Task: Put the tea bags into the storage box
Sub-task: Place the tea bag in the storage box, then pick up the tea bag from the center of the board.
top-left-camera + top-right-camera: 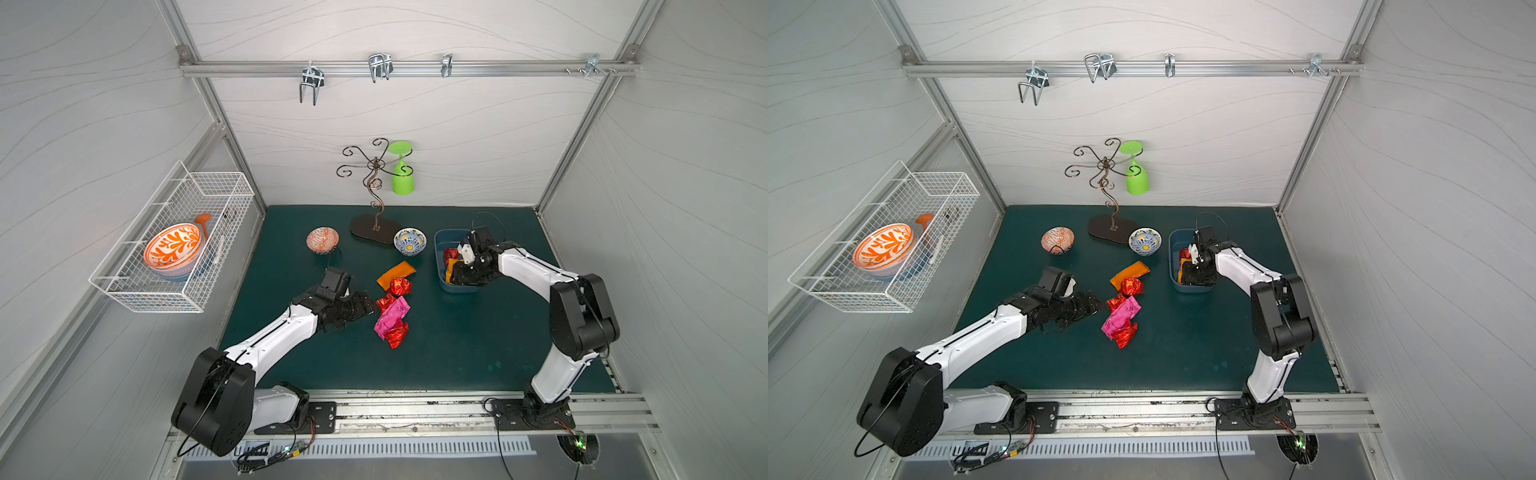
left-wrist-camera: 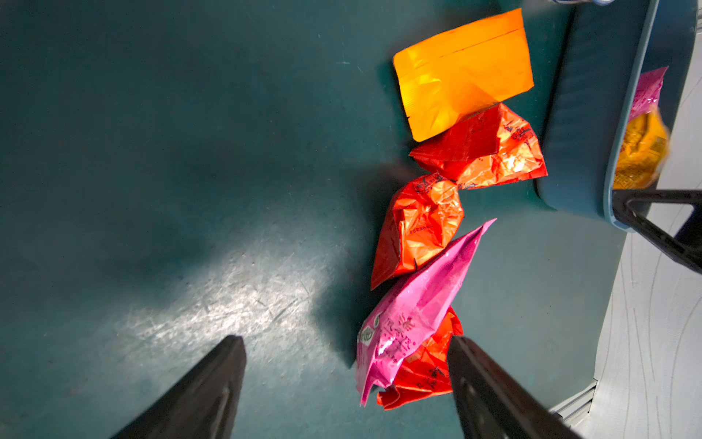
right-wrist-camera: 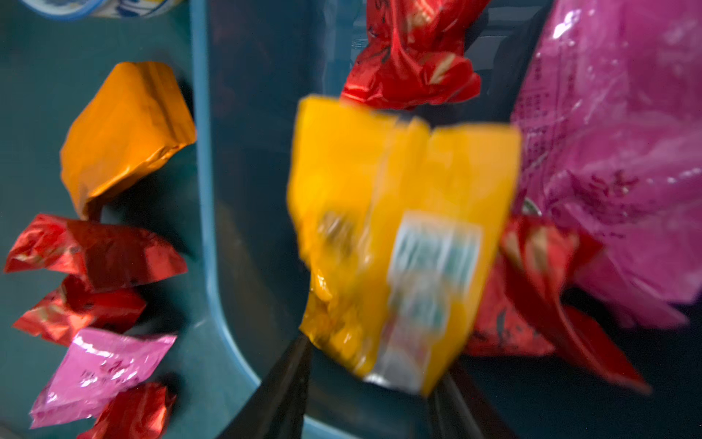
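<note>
Setting: a white panelled booth around a dark green table [image 1: 436, 365]; everything for the job lies on its middle and right part.
Wire basket [image 1: 145, 297]: fixed on the left wall and carrying an orange-patterned bowl [image 1: 174, 245], well clear of the work and likely no part of it.
Left pincer [image 2: 345, 344]: low over the table, jaws spread wide and empty. It points at the near end of the packet row, probably lined up for the next pick.
Loose tea bags [image 1: 392, 305]: five lie in a touching row mid-table: an orange one at the far end, then two red, then a pink lying partly over a last red. They wait between the two arms, within reach of either.
Storage box [image 1: 439, 266]: on the table's right, just beside the row; a red packet [image 3: 414, 68] and a pink packet [image 3: 615, 152] lie inside already.
Right pincer [image 3: 372, 365]: over the box's interior, jaws partly apart. A blurred yellow packet [image 3: 399, 228] sits just past the tips, seemingly let go so that it drops inside.
</note>
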{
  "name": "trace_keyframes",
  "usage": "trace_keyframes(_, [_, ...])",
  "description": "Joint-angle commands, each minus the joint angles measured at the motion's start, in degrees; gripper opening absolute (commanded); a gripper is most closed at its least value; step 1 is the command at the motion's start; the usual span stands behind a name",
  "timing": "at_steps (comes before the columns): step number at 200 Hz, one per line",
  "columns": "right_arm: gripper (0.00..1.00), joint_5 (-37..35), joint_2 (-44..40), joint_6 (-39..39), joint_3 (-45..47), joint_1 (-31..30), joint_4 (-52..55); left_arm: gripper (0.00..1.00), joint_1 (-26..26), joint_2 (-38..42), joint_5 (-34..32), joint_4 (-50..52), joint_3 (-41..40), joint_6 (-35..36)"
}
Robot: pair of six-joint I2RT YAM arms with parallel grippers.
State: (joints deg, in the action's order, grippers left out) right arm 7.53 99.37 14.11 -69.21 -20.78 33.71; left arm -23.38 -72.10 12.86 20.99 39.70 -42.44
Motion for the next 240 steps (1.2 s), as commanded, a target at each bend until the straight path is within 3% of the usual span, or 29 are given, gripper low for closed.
trace_keyframes(1, [0.6, 0.3, -3.9, 0.6, 1.3, -0.3, 3.0, 0.88, -0.3, 0.3, -0.1, -1.6, 0.7, -0.1])
trace_keyframes(19, [0.68, -0.6, -5.9, 0.3, 0.2, -0.3, 3.5, 0.88, -0.3, -0.1, 0.2, -1.7, 0.9, -0.1])
trace_keyframes(66, [0.7, -0.1, -10.0, 1.2, -4.8, -1.6, 5.7, 0.88, -0.3, 0.5, -0.2, -1.2, 1.2, 0.1])
trace_keyframes(109, [0.69, 4.3, -12.5, 6.9, -1.0, -12.8, 0.7, 0.88, -0.3, 0.7, -0.9, -1.2, 1.0, 0.0])
trace_keyframes(164, [0.72, 3.7, -6.1, 18.1, 2.1, -27.0, -6.4, 0.88, -0.3, 1.2, -3.0, -0.6, 0.6, 0.0])
trace_keyframes(240, [0.7, 8.2, 1.7, 17.0, 0.7, -31.6, -2.2, 0.88, -0.3, 3.0, -3.1, -1.0, -1.6, -0.5])
